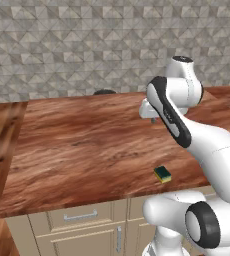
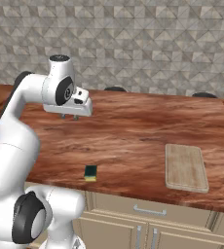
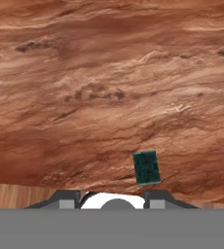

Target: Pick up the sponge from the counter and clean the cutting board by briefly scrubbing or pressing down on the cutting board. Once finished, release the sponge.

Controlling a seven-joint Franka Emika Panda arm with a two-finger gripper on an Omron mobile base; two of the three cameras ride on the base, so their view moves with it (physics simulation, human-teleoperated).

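Nearest the left base camera, the sponge (image 1: 162,174) lies green side up near the counter (image 1: 77,150) front edge, untouched; pickup not yet begun. Right base view: gripper (image 2: 69,116) hovers high, cutting board (image 2: 184,167) well apart. Hand view: jaws are open; next move calls for descent over the sponge.

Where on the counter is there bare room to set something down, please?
The counter is mostly bare. The widest free patch runs left of the sponge near the front edge, and back to the wall. In the left base view, bare wood lies left of the sponge. The gripper hangs above the counter, behind the sponge.
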